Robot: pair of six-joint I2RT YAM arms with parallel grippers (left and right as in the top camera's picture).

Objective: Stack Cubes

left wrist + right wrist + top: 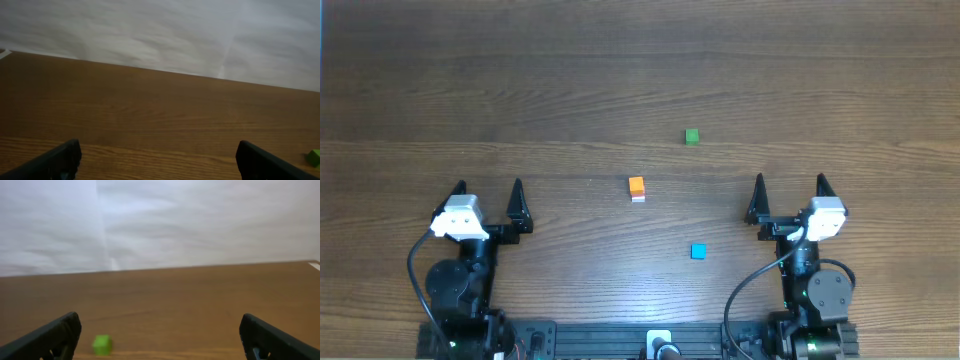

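We log orange cube (636, 184) seemingly atop white cube (638, 198), between left gripper (488, 188) and right gripper (789, 183), both spread empty; green cube (692, 136), blue cube (697, 251) nearer the right, unstacked.

Orange cube (637, 185) lies flat. White cube (638, 198) touches orange, peeking out on the arm-base side; under or beside unclear. Green cube (692, 136) sits beyond orange, rightward, well apart. Blue cube (698, 251) sits nearer the bases than orange, rightward.

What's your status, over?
Left claw, right claw open, empty. Orange cube looks stacked on white cube; green cube, blue cube loose. No obstruction.
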